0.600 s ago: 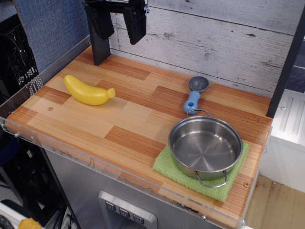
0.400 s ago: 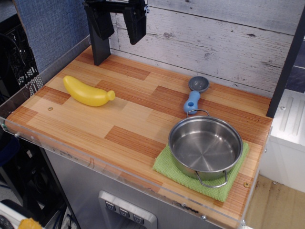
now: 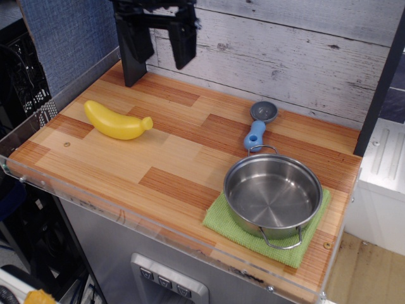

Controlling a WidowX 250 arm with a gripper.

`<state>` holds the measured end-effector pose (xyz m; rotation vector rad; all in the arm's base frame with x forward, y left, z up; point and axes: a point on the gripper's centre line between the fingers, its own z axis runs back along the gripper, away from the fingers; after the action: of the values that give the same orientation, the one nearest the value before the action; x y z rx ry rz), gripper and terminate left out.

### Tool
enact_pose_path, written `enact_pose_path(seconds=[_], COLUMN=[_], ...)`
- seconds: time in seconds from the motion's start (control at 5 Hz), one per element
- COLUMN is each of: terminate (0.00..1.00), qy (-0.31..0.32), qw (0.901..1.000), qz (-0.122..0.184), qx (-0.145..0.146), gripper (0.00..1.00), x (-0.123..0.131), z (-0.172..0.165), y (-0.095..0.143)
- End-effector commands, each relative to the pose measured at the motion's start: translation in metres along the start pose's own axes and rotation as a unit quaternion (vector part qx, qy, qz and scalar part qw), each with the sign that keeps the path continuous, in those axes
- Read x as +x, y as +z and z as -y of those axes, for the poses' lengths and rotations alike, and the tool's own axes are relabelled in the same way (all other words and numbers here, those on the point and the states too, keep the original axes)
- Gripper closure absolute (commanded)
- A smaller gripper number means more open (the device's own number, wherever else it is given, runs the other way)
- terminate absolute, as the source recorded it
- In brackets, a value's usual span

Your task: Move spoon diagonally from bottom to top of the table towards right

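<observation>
The spoon (image 3: 258, 126) lies flat on the wooden table (image 3: 158, 152) at the back right, its grey bowl toward the wall and its light-blue handle pointing at the pan. My gripper (image 3: 161, 52) hangs in the air at the back left, well away from the spoon. Its two black fingers (image 3: 185, 43) are spread apart and hold nothing.
A yellow toy banana (image 3: 118, 121) lies at the left. A steel pan (image 3: 273, 195) sits on a green cloth (image 3: 223, 219) at the front right, its wire handle touching the spoon's handle end. A clear acrylic rim (image 3: 95, 201) runs along the front edge.
My gripper has shifted slightly downward and its fingers stand more upright. The spoon, banana and pan have not moved.
</observation>
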<state>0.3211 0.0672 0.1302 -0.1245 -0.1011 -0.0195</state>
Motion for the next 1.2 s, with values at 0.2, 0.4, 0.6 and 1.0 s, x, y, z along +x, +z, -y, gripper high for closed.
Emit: enact_pose_path(seconds=[0.2, 0.4, 0.6, 1.0], terminate=[0.0, 0.0, 0.0, 0.0], qy=[0.049, 0.057, 0.047, 0.011], qw=[0.9961, 0.9963, 0.997, 0.9983], qz=[0.042, 0.05, 0.059, 0.056], qx=[0.059, 0.04, 0.019, -0.014], gripper=[0.0, 0.0, 0.0, 0.0], x=[0.031, 0.05, 0.068, 0.09], z=[0.058, 0.065, 0.066, 0.08], y=[-0.02, -0.046, -0.072, -0.113])
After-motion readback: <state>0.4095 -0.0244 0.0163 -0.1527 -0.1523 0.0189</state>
